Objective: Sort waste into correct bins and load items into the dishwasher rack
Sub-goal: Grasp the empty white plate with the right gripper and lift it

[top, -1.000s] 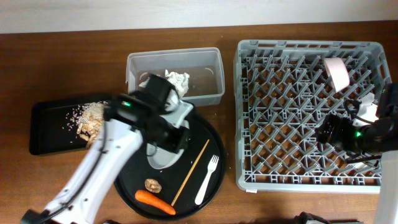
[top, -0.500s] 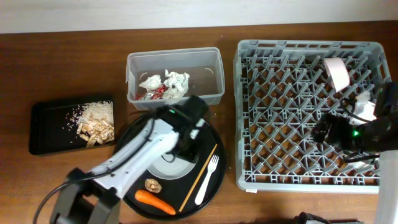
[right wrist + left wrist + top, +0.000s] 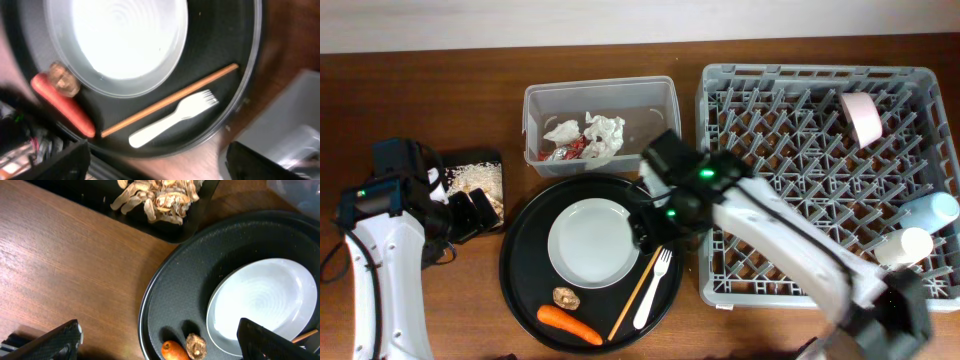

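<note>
My left gripper [image 3: 475, 213] [image 3: 160, 347] hangs open over the right end of the shallow black tray [image 3: 485, 160], beside the food scraps [image 3: 475, 175] [image 3: 160, 197]. My right gripper [image 3: 653, 225] [image 3: 157, 165] is open above the right side of the round black tray [image 3: 525, 290], holding nothing. On that tray lie the white plate [image 3: 593, 243] [image 3: 125, 40], chopstick [image 3: 640, 281] [image 3: 170, 107], fork [image 3: 653, 288] [image 3: 170, 120], carrot [image 3: 570, 324] [image 3: 172, 351] and brown lump [image 3: 566, 297] [image 3: 196, 346]. Tissues [image 3: 600, 133] and a wrapper [image 3: 565, 150] lie in the clear tub [image 3: 602, 86].
The grey rack [image 3: 800, 180] fills the right side. It holds a pinkish bowl [image 3: 861, 117] at the back right, with a light blue cup [image 3: 930, 210] and a white cup [image 3: 903, 247] at its right edge. My right arm crosses the rack's front left corner.
My left arm swung from over the plate back left over the black tray and its gripper opened; a tissue and wrapper now lie in the tub. My right arm moved from the rack to the round tray.
</note>
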You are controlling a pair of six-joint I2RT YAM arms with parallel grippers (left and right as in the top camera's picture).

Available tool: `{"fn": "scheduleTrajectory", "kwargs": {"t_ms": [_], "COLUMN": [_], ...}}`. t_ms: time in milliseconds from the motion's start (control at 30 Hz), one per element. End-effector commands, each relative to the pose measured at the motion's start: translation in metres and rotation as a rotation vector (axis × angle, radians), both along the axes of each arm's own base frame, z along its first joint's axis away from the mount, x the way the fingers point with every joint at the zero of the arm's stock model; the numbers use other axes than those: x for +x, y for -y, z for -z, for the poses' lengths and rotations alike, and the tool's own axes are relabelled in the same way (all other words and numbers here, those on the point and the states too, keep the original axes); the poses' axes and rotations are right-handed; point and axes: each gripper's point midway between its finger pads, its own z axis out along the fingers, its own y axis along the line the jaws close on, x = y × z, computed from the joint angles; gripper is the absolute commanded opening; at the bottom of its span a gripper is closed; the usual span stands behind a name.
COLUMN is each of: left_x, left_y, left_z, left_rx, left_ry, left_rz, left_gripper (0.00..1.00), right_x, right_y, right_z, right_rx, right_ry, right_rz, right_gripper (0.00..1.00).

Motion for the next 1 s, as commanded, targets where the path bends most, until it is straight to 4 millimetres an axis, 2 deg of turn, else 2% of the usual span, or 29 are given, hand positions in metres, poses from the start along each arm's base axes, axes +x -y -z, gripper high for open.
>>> {"fn": "scheduleTrajectory", "kwargs": {"t_ms": [0, 33, 167, 367, 400, 433, 467, 500, 533, 567, 633, 700, 733, 767, 800, 833, 900, 933, 967], "left_x": [0.001, 0.001, 0.001, 0.001, 0.001, 0.001, 0.001, 0.001, 0.001, 0.001, 0.001, 0.001, 0.001, 0.001, 0.001, 0.001, 0.001, 0.001, 0.001], "left_y": [-0.001, -0.001, -0.001, -0.001, -0.001, -0.001, -0.001, -0.001, -0.001, -0.001, -0.001, -0.001, -0.001, -0.001, -0.001, -0.001, -0.001, -0.001, -0.001], "left_z": [-0.006, -0.006, -0.006, -0.006, -0.006, -0.006, -0.006, -0.006, -0.006, -0.006, -0.006, -0.006, -0.006, -0.006, -0.006, -0.006, -0.006, -0.006, -0.006], "left_rx": [0.002, 0.002, 0.002, 0.002, 0.002, 0.002, 0.002, 0.002, 0.002, 0.002, 0.002, 0.002, 0.002, 0.002, 0.002, 0.002, 0.002, 0.002, 0.002], "left_ry": [0.024, 0.025, 0.025, 0.025, 0.025, 0.025, 0.025, 0.025, 0.025, 0.025, 0.025, 0.025, 0.025, 0.025, 0.025, 0.025, 0.025, 0.025, 0.027], "left_rz": [-0.004, -0.004, -0.004, -0.004, -0.004, -0.004, -0.004, -0.004, -0.004, -0.004, -0.004, -0.004, -0.004, -0.004, -0.004, -0.004, -0.004, -0.004, -0.004], "left_gripper": [0.99, 0.99, 0.99, 0.99, 0.99, 0.99, 0.99, 0.99, 0.99, 0.99, 0.99, 0.99, 0.99, 0.99, 0.99, 0.99, 0.99, 0.99, 0.99], "right_x": [0.008, 0.015, 0.035, 0.028, 0.027, 0.027, 0.029, 0.029, 0.031, 0.034, 0.046, 0.059, 0.069, 0.079, 0.084, 0.090, 0.096, 0.091, 0.084], "right_y": [-0.024, -0.034, -0.031, -0.039, -0.039, -0.038, -0.036, -0.036, -0.034, -0.032, -0.020, -0.005, 0.011, 0.038, 0.060, 0.090, 0.163, 0.213, 0.246], "right_z": [0.054, 0.071, 0.100, 0.143, 0.146, 0.147, 0.147, 0.148, 0.146, 0.143, 0.118, 0.081, 0.045, -0.006, -0.035, -0.069, -0.134, -0.174, -0.199], "right_rx": [-0.056, -0.062, -0.157, -0.219, -0.224, -0.228, -0.237, -0.237, -0.236, -0.232, -0.238, -0.247, -0.246, -0.235, -0.235, -0.249, -0.379, -0.507, -0.611], "right_ry": [-0.107, -0.104, -0.025, -0.056, -0.059, -0.061, -0.052, -0.051, -0.049, -0.044, 0.014, 0.100, 0.182, 0.293, 0.366, 0.470, 0.723, 0.869, 0.955], "right_rz": [0.127, 0.159, 0.246, 0.232, 0.231, 0.231, 0.234, 0.235, 0.238, 0.246, 0.278, 0.291, 0.301, 0.354, 0.409, 0.475, 0.603, 0.714, 0.787], "right_gripper": [0.85, 0.79, 0.70, 0.66, 0.62, 0.52, 0.35, 0.26, 0.04, 0.04, 0.04, 0.04, 0.04, 0.04, 0.04, 0.04, 0.04, 0.04, 0.04]}}
